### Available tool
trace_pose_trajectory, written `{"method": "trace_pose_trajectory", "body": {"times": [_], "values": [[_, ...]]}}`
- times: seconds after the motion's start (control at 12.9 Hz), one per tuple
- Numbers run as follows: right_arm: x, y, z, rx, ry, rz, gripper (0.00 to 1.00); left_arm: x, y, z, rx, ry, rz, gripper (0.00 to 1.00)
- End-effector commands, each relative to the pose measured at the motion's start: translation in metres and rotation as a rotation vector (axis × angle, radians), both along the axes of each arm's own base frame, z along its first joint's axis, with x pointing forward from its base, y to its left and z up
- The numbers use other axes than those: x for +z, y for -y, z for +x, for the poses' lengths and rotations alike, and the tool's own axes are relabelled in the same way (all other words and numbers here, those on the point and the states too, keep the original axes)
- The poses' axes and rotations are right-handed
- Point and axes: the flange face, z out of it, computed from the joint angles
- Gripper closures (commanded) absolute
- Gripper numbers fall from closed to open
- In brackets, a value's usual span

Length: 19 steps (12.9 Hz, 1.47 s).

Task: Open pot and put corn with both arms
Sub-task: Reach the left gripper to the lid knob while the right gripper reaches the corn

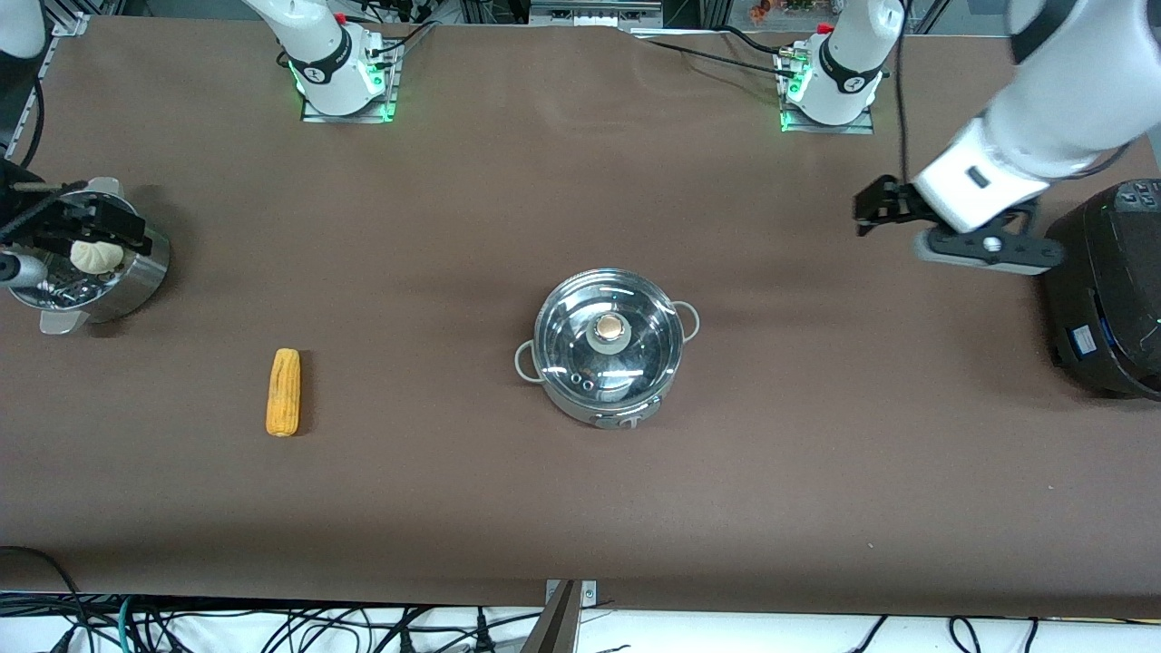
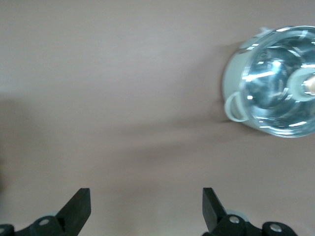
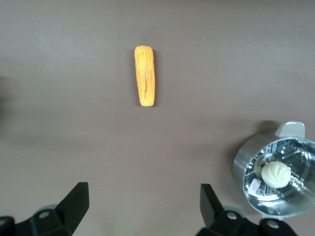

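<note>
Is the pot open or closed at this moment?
Closed. The glass lid with its tan knob sits on the pot; neither end effector touches it.

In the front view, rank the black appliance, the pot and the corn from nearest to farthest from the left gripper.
The left gripper hangs open over bare table.
1. Black appliance, at the left arm's end of the table.
2. Pot, lid on, mid-table.
3. Corn, toward the right arm's end.
</note>
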Motion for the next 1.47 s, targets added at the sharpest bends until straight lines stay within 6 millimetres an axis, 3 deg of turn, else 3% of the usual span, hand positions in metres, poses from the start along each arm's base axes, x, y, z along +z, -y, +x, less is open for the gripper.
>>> {"method": "trace_pose_trajectory", "body": {"times": [0.0, 0.31, 0.54, 0.7, 1.08, 1.39], "values": [[-0.035, 0.002, 0.023, 0.005, -0.017, -0.004, 0.0, -0.018, 0.069, 0.037, -0.026, -0.007, -0.036, 0.0], [-0.122, 0.001, 0.066, 0.024, 0.001, -0.01, 0.0, -0.069, 0.182, 0.04, -0.057, 0.017, -0.057, 0.0], [-0.215, 0.001, 0.089, 0.031, -0.009, -0.004, 0.0, -0.12, 0.234, 0.045, -0.047, 0.073, -0.101, 0.0], [-0.26, 0.001, 0.089, 0.033, 0.009, -0.005, 0.0, -0.143, 0.271, 0.025, -0.054, 0.055, -0.082, 0.0], [-0.34, -0.004, 0.078, 0.04, 0.049, -0.004, 0.0, -0.19, 0.288, 0.037, -0.065, 0.109, -0.11, 0.0], [-0.358, -0.015, 0.076, 0.041, 0.057, 0.006, 0.0, -0.223, 0.298, 0.031, -0.084, 0.119, -0.113, 0.0]]}}
